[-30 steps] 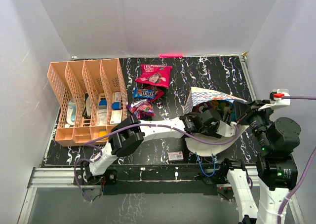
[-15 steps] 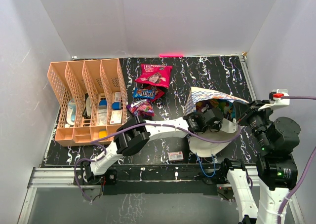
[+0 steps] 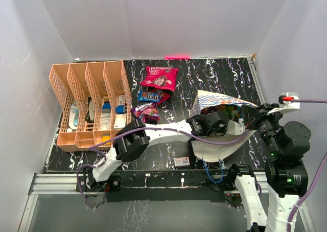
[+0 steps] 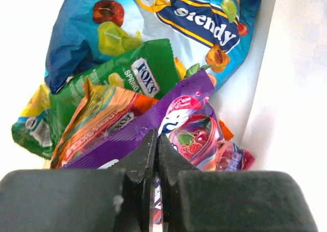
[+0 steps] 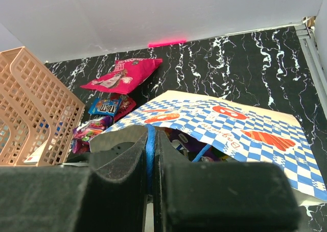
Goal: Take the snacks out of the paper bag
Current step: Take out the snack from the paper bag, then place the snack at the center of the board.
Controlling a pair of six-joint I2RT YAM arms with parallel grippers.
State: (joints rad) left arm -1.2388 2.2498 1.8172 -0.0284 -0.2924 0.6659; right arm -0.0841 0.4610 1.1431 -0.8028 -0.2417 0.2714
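The paper bag (image 3: 214, 100), blue-and-white checkered, lies on its side at the table's right with its mouth toward the front. My left gripper (image 4: 156, 140) is inside the bag, shut on the edge of a purple packet (image 4: 127, 135). Around it lie a blue packet (image 4: 168, 17), a green one (image 4: 127, 73) and an orange one (image 4: 102, 114). My right gripper (image 5: 150, 132) is shut on the bag's blue cord handle (image 5: 150, 150), holding the top flap (image 5: 230, 124) up. Out on the table lie a pink packet (image 3: 159, 77), a blue one (image 3: 152, 95) and a purple one (image 3: 145, 111).
A peach-orange divider rack (image 3: 87, 99) stands at the left with small items in it. A small white flat box (image 3: 181, 161) lies near the front edge. The bag's cream inner wall (image 4: 296, 89) is close on the left gripper's right.
My left gripper, open a second ago, has closed on the purple packet inside the bag. The right gripper has kept its hold on the cord handle.
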